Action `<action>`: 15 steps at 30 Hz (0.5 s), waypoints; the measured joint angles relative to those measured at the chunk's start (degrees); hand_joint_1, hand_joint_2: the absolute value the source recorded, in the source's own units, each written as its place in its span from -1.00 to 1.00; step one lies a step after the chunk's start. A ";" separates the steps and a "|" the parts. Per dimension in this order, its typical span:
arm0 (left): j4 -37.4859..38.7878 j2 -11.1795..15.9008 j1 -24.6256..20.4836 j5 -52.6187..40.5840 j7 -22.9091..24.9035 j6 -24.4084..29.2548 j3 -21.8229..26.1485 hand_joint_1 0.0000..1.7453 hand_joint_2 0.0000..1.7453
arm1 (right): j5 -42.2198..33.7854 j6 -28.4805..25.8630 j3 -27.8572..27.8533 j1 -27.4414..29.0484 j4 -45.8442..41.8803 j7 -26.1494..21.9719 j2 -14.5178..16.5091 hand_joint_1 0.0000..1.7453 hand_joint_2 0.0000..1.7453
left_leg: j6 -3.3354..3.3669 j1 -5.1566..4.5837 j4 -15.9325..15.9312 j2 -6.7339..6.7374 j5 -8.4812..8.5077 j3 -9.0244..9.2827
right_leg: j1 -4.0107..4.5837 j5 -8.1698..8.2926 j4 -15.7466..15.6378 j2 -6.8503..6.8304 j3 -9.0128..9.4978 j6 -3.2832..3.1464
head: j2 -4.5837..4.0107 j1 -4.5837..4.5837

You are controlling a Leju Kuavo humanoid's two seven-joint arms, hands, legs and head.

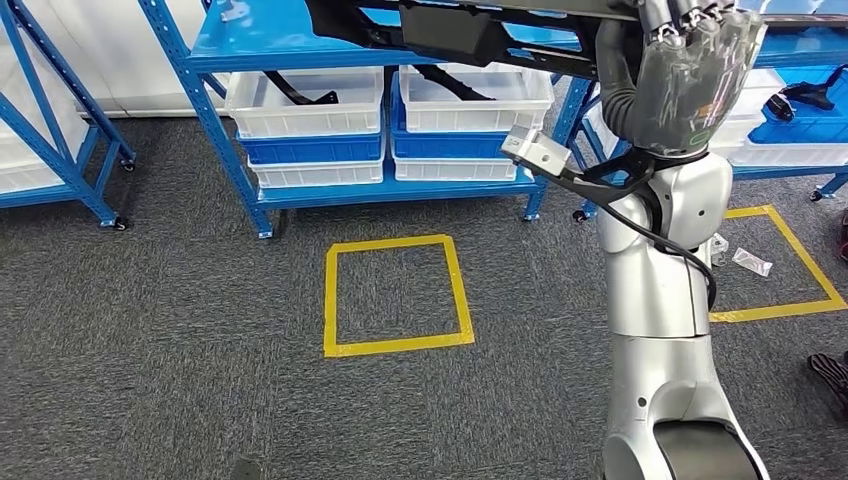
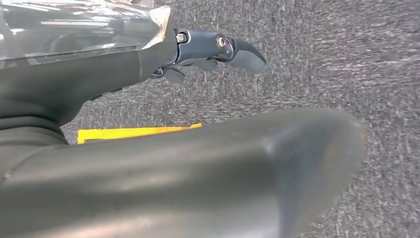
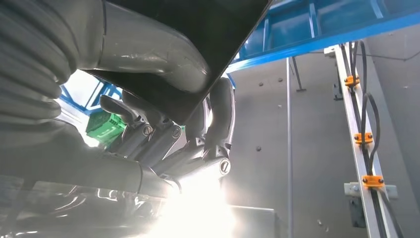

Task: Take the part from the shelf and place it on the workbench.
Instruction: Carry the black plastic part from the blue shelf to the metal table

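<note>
A long black part (image 1: 450,30) stretches across the top of the head view, in front of the blue shelf (image 1: 290,45). My right hand (image 1: 695,75), raised high on its silver arm, grips the part's right end. In the right wrist view the thumb and the dark fingers (image 3: 163,141) wrap around the part's flat black edge (image 3: 198,29). My left hand (image 2: 124,74) hangs over the grey carpet, its fingers (image 2: 218,47) apart and holding nothing.
White bins (image 1: 305,100) holding more black parts sit on the shelf's lower level above blue bins (image 1: 315,148). Yellow tape squares (image 1: 395,295) mark the carpet in the middle and at the right (image 1: 790,270). A small plastic bag (image 1: 752,262) lies there. A person's shoe (image 1: 830,375) is at the right edge.
</note>
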 joint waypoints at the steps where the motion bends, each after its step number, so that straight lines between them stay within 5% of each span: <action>1: 0.00 0.01 0.05 0.02 0.00 0.00 0.04 -1.00 -1.00 | -0.02 0.00 -0.11 0.14 0.21 -0.02 0.01 1.00 1.00 | -0.05 0.01 0.02 -0.16 0.18 -0.22 | -0.16 -0.74 2.38 0.00 -0.82 0.27 | 0.00 -0.01; 3: 0.00 0.01 0.11 0.04 0.01 -0.01 0.14 -1.00 -1.00 | -0.01 0.00 -0.24 0.31 0.60 -0.04 0.01 1.00 1.00 | -0.29 0.09 0.09 -0.74 0.46 -0.45 | -0.58 0.39 0.22 0.08 0.94 1.32 | 0.00 0.01; 6: 0.00 0.01 0.06 0.42 -0.03 0.09 0.32 -1.00 -1.00 | -0.20 0.00 -0.41 0.28 1.02 -0.26 0.05 1.00 1.00 | -1.05 0.10 0.41 -1.83 0.75 -0.93 | -1.26 3.82 -11.52 2.44 7.45 2.42 | 0.00 0.01; 8: 0.01 0.00 0.05 0.77 -0.12 0.27 0.47 -1.00 -1.00 | -0.48 0.00 -0.83 0.40 1.42 -0.75 0.28 1.00 1.00 | -1.95 0.03 0.45 -2.57 1.26 -1.68 | -1.14 4.06 -13.78 3.55 8.49 2.06 | 0.00 0.01; 11: 0.02 0.01 0.23 0.85 -0.19 0.42 0.61 -1.00 -1.00 | -0.49 0.00 -1.52 0.60 2.09 -1.85 0.87 1.00 1.00 | -3.04 0.13 0.98 -2.77 1.17 -2.56 | -1.36 4.54 -13.80 2.01 8.22 0.93 | 0.00 -0.08; 15: 0.03 0.07 0.27 0.54 -0.15 0.42 0.65 -1.00 -1.00 | -0.45 0.00 -2.51 0.68 2.76 -3.07 1.77 1.00 1.00 | -3.63 0.08 13.50 -0.16 -5.21 -8.34 | -1.18 4.89 -13.95 -0.31 7.99 -0.59 | 0.00 -0.48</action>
